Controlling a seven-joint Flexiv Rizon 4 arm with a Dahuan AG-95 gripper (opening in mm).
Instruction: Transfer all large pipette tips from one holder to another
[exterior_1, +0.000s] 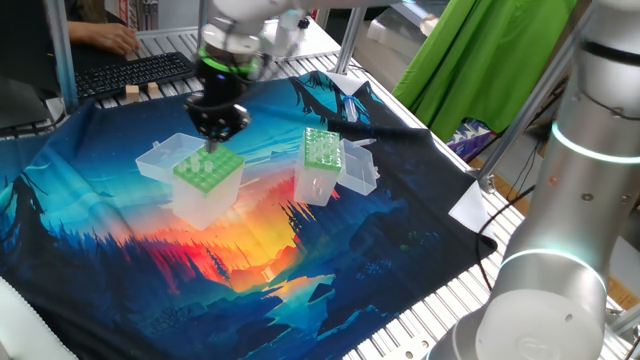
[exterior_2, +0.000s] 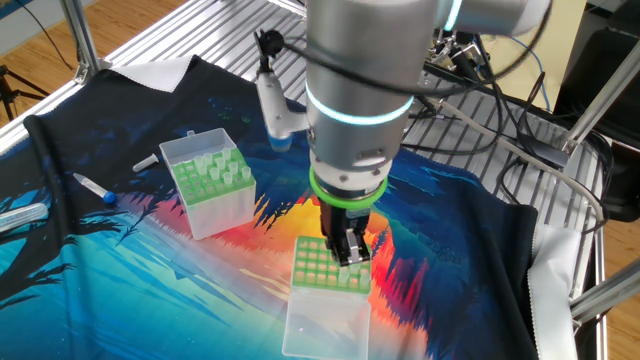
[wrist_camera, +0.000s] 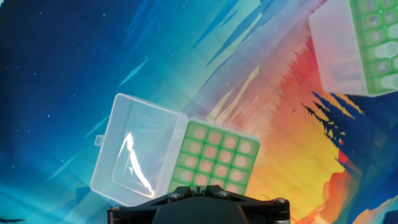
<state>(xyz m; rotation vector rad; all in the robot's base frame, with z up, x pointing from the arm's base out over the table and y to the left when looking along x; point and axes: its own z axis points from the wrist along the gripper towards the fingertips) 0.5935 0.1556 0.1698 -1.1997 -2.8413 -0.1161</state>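
The gripper (exterior_2: 350, 250), fingers pressed together, hangs over the wide-holed light-green box (exterior_2: 331, 264), its clear lid (wrist_camera: 134, 152) flopped open; the other box (exterior_2: 208, 184) sits well apart

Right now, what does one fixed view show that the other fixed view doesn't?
Only one fixed view: a keyboard with a person's hand behind it, and green fabric. Only the other fixed view: a blue-tipped tube lying on the cloth. Both: the gripper above one green-topped box, and a second box.
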